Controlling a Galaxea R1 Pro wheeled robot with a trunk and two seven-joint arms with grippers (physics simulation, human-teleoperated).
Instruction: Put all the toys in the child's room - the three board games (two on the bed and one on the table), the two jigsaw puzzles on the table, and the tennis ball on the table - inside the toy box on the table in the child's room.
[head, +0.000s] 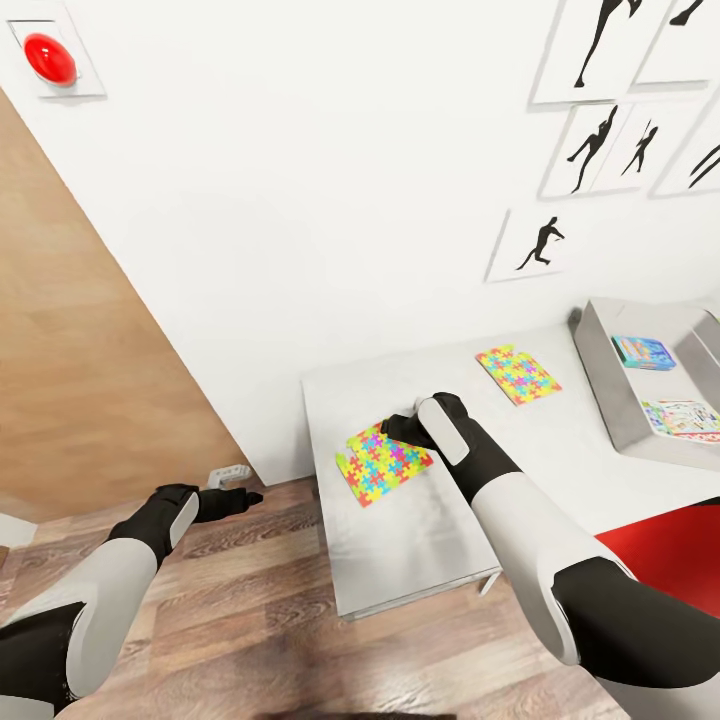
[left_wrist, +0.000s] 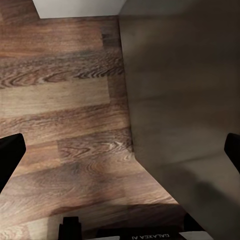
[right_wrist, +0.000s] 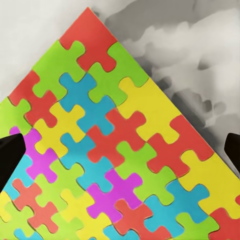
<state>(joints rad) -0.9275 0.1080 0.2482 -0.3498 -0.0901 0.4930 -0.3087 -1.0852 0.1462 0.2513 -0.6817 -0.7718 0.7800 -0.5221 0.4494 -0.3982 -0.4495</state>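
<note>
One jigsaw puzzle (head: 378, 467) lies near the left end of the white table (head: 420, 545). My right gripper (head: 400, 430) hovers open just over its far edge. In the right wrist view the puzzle (right_wrist: 120, 145) spreads between the dark fingertips (right_wrist: 10, 156), which stand wide apart. A second jigsaw puzzle (head: 517, 373) lies further back. The grey toy box (head: 603, 372) at the right holds a blue board game (head: 643, 351) and a white-green one (head: 682, 417). My left gripper (head: 245, 497) hangs open over the floor, left of the table. The tennis ball and the bed are out of view.
Wooden floor (left_wrist: 65, 115) runs along the table's dark grey side (left_wrist: 180, 90). A white wall with framed silhouette pictures (head: 545, 243) stands behind the table. A small white mount sits on my left gripper's wrist. A red object (head: 665, 540) lies at the table's near right.
</note>
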